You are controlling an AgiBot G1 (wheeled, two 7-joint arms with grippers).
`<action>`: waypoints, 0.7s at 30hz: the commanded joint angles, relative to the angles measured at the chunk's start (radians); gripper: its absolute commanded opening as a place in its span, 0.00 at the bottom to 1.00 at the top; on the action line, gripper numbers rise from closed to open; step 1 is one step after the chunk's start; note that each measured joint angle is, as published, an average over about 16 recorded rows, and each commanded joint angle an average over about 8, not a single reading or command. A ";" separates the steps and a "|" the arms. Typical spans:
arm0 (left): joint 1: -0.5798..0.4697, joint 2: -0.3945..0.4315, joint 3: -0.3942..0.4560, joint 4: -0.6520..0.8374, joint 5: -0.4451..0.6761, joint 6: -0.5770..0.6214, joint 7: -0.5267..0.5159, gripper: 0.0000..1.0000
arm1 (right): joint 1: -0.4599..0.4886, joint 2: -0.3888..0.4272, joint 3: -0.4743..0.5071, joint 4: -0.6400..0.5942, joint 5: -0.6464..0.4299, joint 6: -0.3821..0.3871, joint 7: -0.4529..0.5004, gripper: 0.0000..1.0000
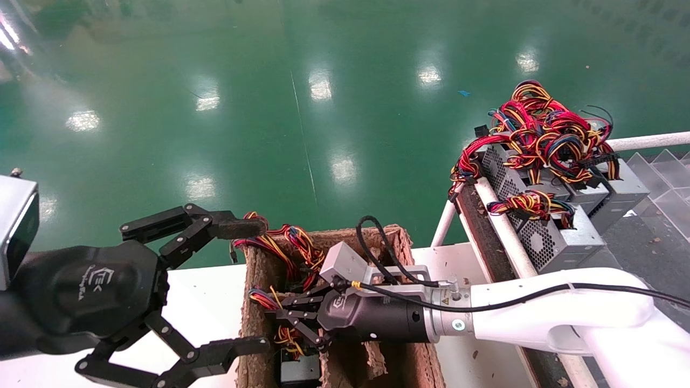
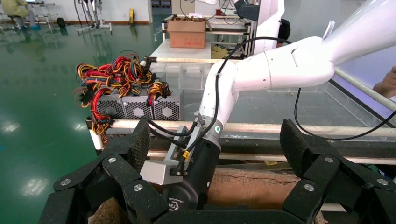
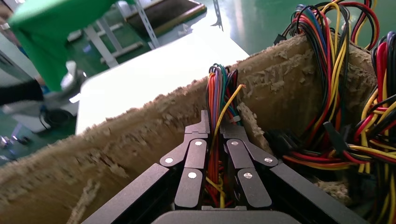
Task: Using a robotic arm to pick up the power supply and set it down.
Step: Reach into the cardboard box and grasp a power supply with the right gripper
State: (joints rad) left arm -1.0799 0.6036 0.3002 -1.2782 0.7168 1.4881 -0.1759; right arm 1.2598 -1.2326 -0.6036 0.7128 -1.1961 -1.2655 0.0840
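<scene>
My right gripper point(image 1: 280, 319) reaches into a brown pulp box point(image 1: 401, 237) on the white table. Its fingers point(image 3: 201, 127) are shut on a bundle of red, orange, yellow and blue wires point(image 3: 217, 91) that runs up between them. The bundle trails from the power supply point(image 1: 299, 371), of which only a dark end shows deep in the box. More looped wires point(image 1: 294, 242) spill over the box's far rim. My left gripper point(image 1: 261, 284) hangs open beside the box's left wall, holding nothing.
Several other silver power supplies point(image 1: 560, 237) with tangled wires point(image 1: 544, 129) are stacked on a rack at the right, behind a white rail point(image 1: 504, 226). The box stands on a white table point(image 1: 199, 302). Green floor lies beyond. A person's hand point(image 2: 386, 84) shows at the far right.
</scene>
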 commanded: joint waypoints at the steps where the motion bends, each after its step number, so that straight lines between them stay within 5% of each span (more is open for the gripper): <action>1: 0.000 0.000 0.000 0.000 0.000 0.000 0.000 1.00 | 0.003 -0.003 0.004 -0.012 0.011 -0.010 0.000 0.00; 11: 0.000 0.000 0.001 0.000 0.000 0.000 0.000 1.00 | -0.003 0.100 0.101 0.110 0.152 -0.074 0.005 0.00; 21: 0.000 0.000 0.001 0.000 -0.001 0.000 0.001 1.00 | -0.012 0.287 0.268 0.346 0.331 -0.042 0.068 0.00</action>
State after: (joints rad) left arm -1.0802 0.6032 0.3013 -1.2782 0.7161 1.4877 -0.1754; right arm 1.2525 -0.9427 -0.3352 1.0518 -0.8762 -1.2985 0.1460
